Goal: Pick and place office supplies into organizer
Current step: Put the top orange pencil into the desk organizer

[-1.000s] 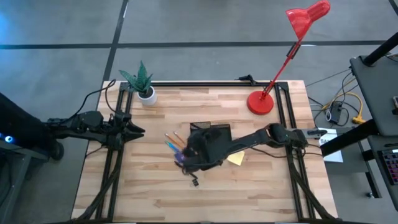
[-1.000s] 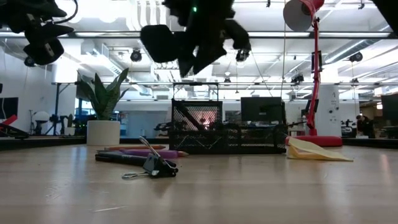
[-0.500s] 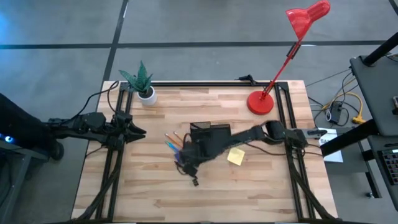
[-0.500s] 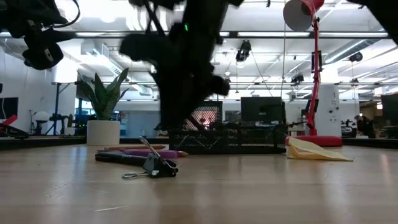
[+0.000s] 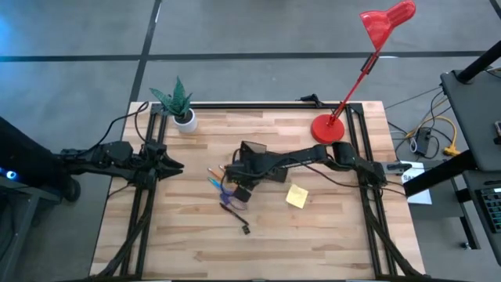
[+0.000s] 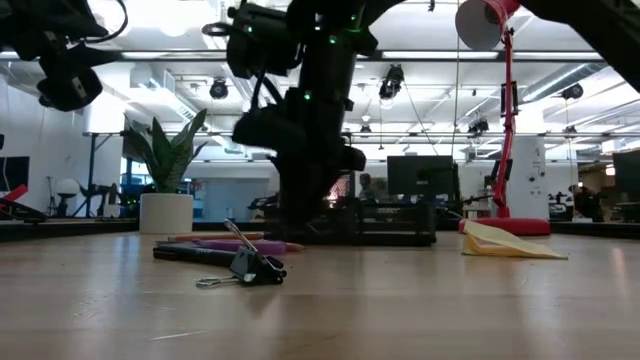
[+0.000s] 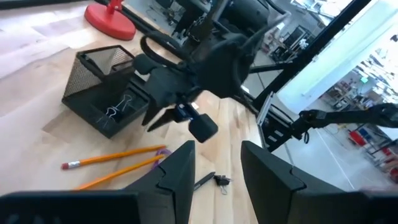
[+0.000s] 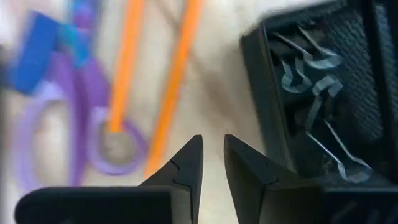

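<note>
My right gripper (image 8: 211,148) points down over the table, just left of the black organizer (image 8: 323,93). Its fingers stand a little apart with nothing between them. Two orange pencils (image 8: 177,81) lie below and ahead of the fingertips, with the purple-handled scissors (image 8: 62,130) beside them. Black clips (image 7: 118,111) lie inside the organizer (image 7: 102,93). One clip (image 5: 245,229) lies on the table nearer the front, and the yellow sticky-note pad (image 5: 297,196) lies right of the gripper (image 5: 236,177). My left gripper (image 7: 217,168) waits open at the table's left edge.
A red desk lamp stands on its base (image 5: 328,128) at the far right. A white plant pot (image 5: 185,120) sits at the far left corner. The right arm (image 5: 313,160) lies across the organizer's right side. Bare wood lies along the near edge (image 5: 258,258).
My right gripper has turned nearly in place beside the organizer. It has come down and tipped to point at the table beside the pencils. The sticky-note pad, partly under the arm before, now lies in plain view.
</note>
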